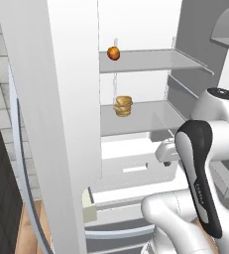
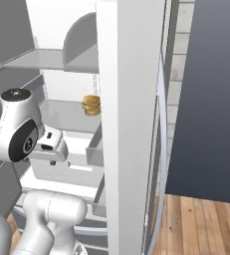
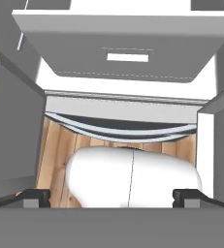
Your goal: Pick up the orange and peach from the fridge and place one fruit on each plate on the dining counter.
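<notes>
The fridge (image 1: 141,22) stands open, its white shelved inside (image 2: 61,82) in front of me. One small round fruit, orange with a redder side, sits on the upper glass shelf and reads as the peach (image 1: 113,53). The orange, the plates and the dining counter are out of view. My gripper (image 1: 166,161) hangs low in front of the pale drawer (image 3: 128,53), well below and right of the peach. It points downward (image 2: 52,160). In the hand view its fingertips (image 3: 36,196) stand far apart, open (image 3: 111,198), with nothing between them.
A tan layered burger-like stack (image 1: 123,106) rests on the middle shelf (image 2: 91,105). The open left fridge door (image 1: 61,124) stands as a tall white slab close on the left, and the right door (image 2: 131,124) rises on the other side. Wooden floor (image 3: 60,145) lies below.
</notes>
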You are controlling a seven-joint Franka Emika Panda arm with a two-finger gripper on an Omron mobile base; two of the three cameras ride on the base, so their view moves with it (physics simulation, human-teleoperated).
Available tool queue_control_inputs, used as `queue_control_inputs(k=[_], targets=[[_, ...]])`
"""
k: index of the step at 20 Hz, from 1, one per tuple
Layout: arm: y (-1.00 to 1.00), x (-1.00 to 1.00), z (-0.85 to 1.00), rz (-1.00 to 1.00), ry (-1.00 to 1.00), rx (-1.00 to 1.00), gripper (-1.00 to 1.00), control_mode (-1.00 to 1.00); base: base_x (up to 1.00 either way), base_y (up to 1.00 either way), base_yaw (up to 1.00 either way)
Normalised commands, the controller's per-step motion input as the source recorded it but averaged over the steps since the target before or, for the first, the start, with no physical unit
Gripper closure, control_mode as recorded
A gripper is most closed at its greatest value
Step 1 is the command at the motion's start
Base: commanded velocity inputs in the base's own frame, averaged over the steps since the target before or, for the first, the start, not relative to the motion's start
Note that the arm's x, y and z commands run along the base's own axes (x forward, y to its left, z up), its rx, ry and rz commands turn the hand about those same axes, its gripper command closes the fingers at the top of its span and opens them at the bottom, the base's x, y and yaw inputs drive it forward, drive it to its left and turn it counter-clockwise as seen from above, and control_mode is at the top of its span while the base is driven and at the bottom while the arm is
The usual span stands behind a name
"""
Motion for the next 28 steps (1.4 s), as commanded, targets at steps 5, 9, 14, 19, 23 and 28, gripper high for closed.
queue_control_inputs(k=[5,9,14,19,23,28], targets=[[0.00,0.00,0.00,0.00,0.00,0.00,-1.00,1.00,0.00,0.00,0.00],[0.00,-0.02,0.06,0.01,-0.03,0.00,-1.00,-1.00,0.00,0.00,0.00],[0.00,-0.31,0.58,0.15,-0.33,-0.09,-1.00,-1.00,0.00,0.00,0.00],[0.00,-0.21,0.76,0.12,-0.37,-0.11,-1.00,-1.00,0.00,0.00,0.00],[-0.05,0.02,0.92,0.00,-0.11,-0.03,-1.00,-1.00,0.00,0.00,0.00],[-0.19,0.34,0.97,-0.06,0.02,0.16,-1.00,-1.00,0.00,0.00,0.00]])
